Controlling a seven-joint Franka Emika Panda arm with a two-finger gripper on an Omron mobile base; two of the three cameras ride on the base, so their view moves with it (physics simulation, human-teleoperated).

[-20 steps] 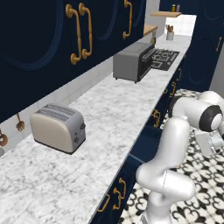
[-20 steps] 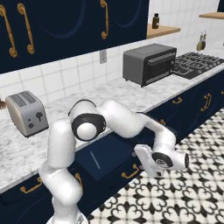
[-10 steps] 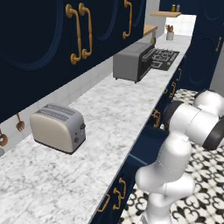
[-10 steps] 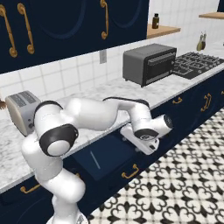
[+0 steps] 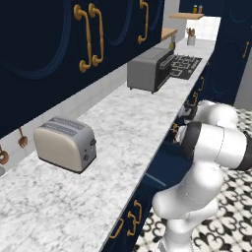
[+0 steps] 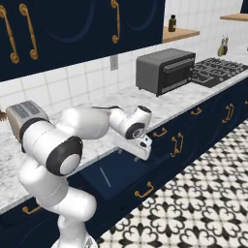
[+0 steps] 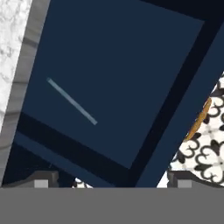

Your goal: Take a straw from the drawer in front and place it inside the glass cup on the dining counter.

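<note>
1. Drawer (image 6: pixel 114 177) pulled out below the worktop edge; opening step looks done.
2. Straw (image 7: pixel 71 101) lying loose on the drawer floor, toward the back corner, untouched.
3. Gripper (image 6: pixel 140 149) above the drawer's right side, fingers (image 7: pixel 41 180) spread wide, holding nothing.
4. Left: descend, pinch straw, lift, carry to the glass cup.

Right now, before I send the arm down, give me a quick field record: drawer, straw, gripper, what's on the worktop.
drawer: pulled open, plain dark-blue inside
straw: thin pale stick lying flat on the drawer floor, alone
gripper: above the open drawer, fingertips apart, nothing between them
worktop: toaster nearer, toaster oven farther along
glass cup: cannot tell from these views
</note>
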